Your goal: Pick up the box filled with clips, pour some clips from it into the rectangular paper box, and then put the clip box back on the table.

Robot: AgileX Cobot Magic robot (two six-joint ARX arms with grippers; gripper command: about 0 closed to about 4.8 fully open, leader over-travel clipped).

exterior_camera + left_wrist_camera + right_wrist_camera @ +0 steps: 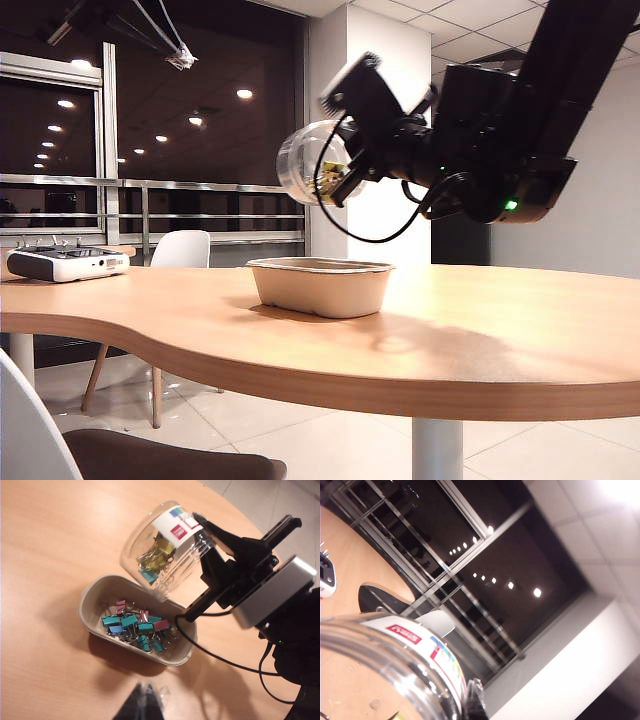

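Observation:
The box filled with clips (308, 160) is a clear round jar with a label, held tilted in the air just above the rectangular paper box (320, 287). My right gripper (347, 168) is shut on the jar (161, 547); in the right wrist view the jar's ribbed wall (395, 655) fills the near corner beside one dark finger (475, 702). Yellow and teal clips (155, 557) remain inside the jar. Several teal, pink and blue clips (136, 625) lie in the beige tray (90, 600). My left gripper (145, 689) hovers shut and empty over the table (50, 530), short of the tray.
A white-grey controller (65, 262) sits at the table's far left edge. A white chair (182, 248) stands behind the table (500, 340) and another chair (30, 430) is in the near left corner. The right arm's cable (225, 657) hangs over the tabletop.

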